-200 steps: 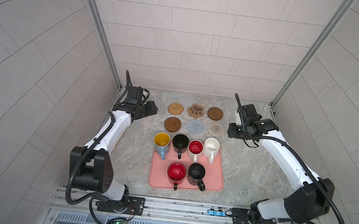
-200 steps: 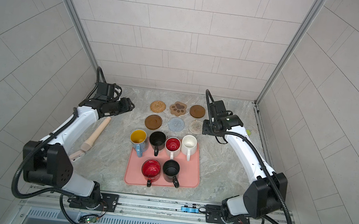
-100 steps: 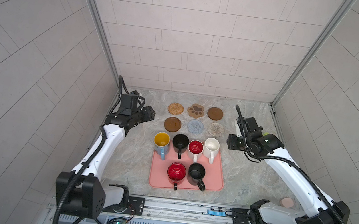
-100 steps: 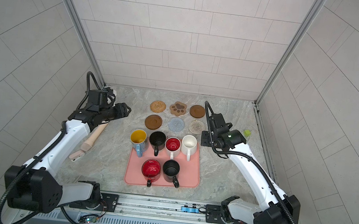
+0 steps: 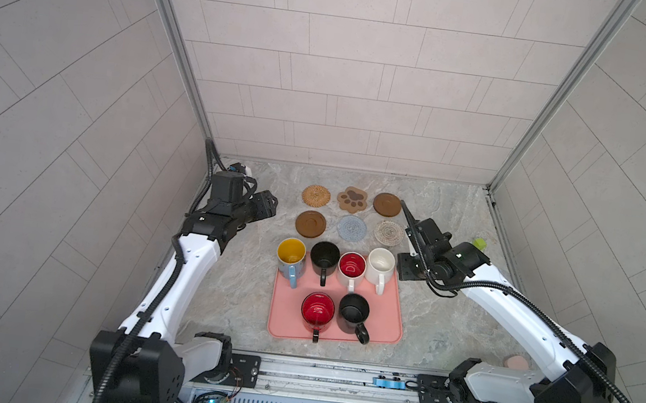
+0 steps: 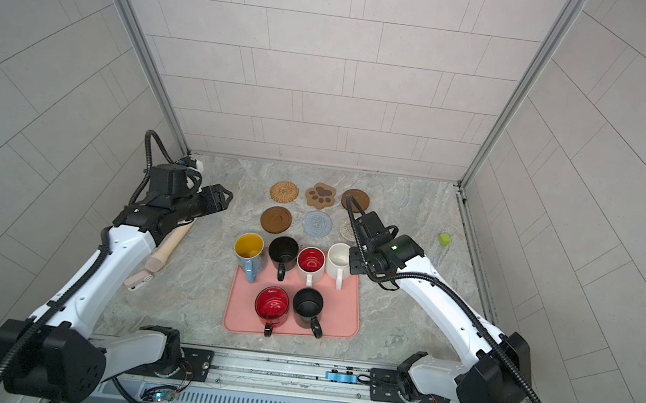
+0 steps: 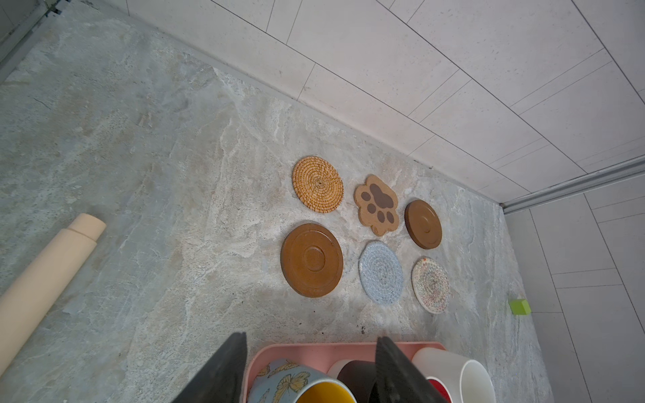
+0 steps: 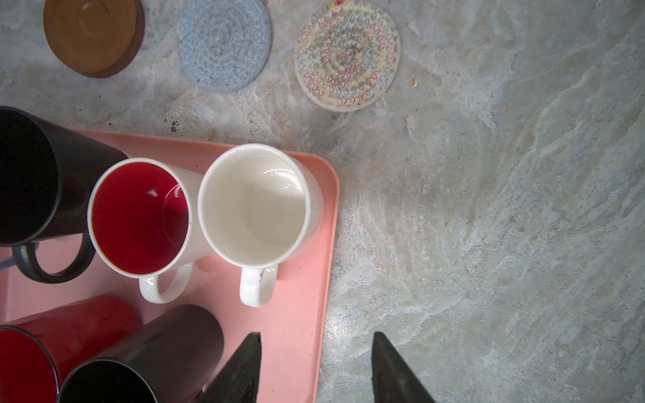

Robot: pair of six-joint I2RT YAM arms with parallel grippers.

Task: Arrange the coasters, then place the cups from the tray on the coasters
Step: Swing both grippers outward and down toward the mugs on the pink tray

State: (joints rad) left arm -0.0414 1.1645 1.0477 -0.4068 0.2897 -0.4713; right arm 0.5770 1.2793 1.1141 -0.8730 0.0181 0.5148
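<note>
Two empty end effectors (image 7: 310, 336) (image 8: 317, 334), jaws apart

In a top view the right arm (image 6: 439, 296) covers most of the whitish coaster (image 6: 346, 230) and part of a brown disc (image 6: 361, 199), while the left arm (image 6: 113, 256) hides the far end of the rolling pin (image 6: 167, 248). In a top view the pink puck (image 5: 516, 362) sits half behind that right arm. The left wrist view's edge cuts off the blue mug (image 7: 286, 380); the right wrist view's edges cut the red mug (image 8: 69, 321) and a black mug (image 8: 164, 342).
</note>
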